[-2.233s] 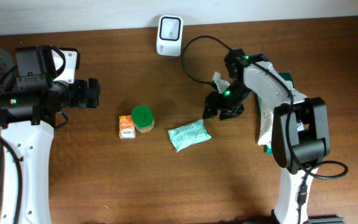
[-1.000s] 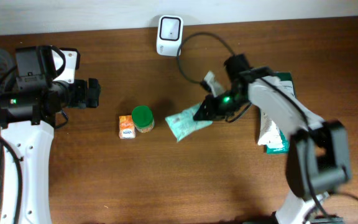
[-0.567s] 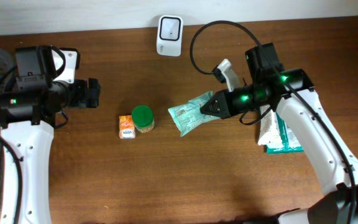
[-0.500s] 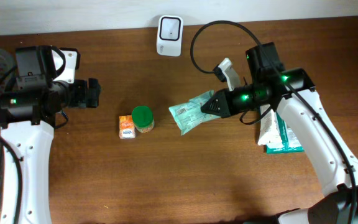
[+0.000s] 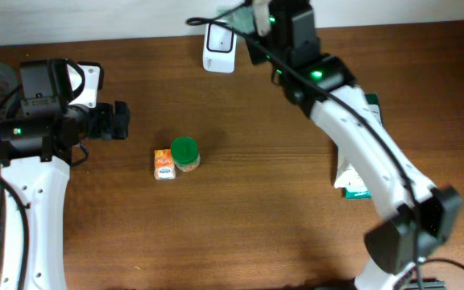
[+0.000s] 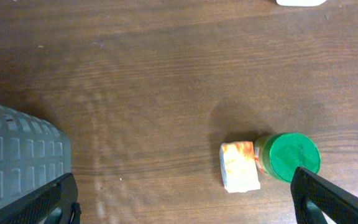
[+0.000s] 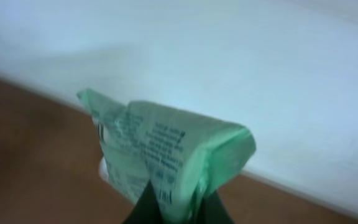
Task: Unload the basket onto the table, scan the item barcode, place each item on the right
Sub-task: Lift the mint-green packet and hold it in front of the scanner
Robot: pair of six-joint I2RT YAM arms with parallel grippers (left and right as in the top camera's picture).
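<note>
Green packet (image 7: 166,155) is pinched at its lower edge between the pressed-together fingers of the right hand (image 7: 179,210), clear of the desk (image 5: 256,234). In the overhead view it sits at the top centre of the frame, just above the white scanner (image 5: 219,38). The right arm runs diagonally from the lower right of the frame to the top centre, bent at the elbow. The left hand (image 5: 121,121) is spread wide and holds nothing, at the left of the frame, well apart from the green-lidded jar (image 5: 185,151) and the orange carton (image 5: 164,163).

Overhead, the packet is smeared and cut by the top edge. Its print is blurred in the wrist view. Which face is turned to the scanner cannot be told.
</note>
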